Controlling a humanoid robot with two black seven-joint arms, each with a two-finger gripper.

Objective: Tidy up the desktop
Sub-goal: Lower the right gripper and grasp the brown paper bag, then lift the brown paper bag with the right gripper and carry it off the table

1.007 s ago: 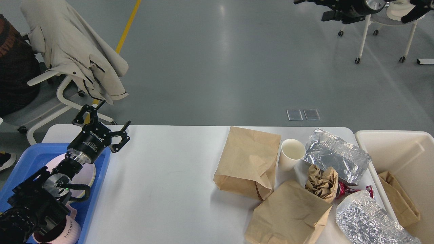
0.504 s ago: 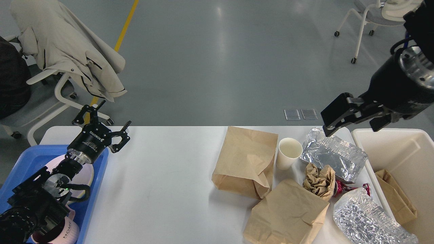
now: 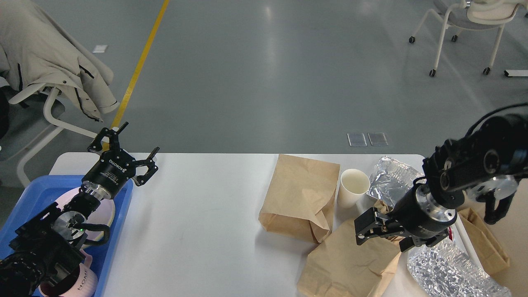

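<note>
The white desktop (image 3: 206,214) carries litter on its right half: a brown paper bag (image 3: 303,196), a second brown bag (image 3: 346,264) in front of it, a white paper cup (image 3: 352,187), a silver foil pack (image 3: 390,181) and a second foil pack (image 3: 445,272). My right gripper (image 3: 383,237) is open and empty, high over the top edge of the front brown bag. It hides most of a crumpled paper wad. My left gripper (image 3: 128,146) is open and empty above the desktop's far left corner.
A blue tray (image 3: 33,189) at the left holds a pink plate (image 3: 106,211) and a pink mug (image 3: 84,282) under my left arm. A cream bin (image 3: 513,231) at the right edge holds a brown bag (image 3: 482,243). Chairs stand on the floor beyond.
My right arm has come down from the upper right to well above the front brown bag and the paper wad. The chair with the coat at the left has moved. My left arm has not moved.
</note>
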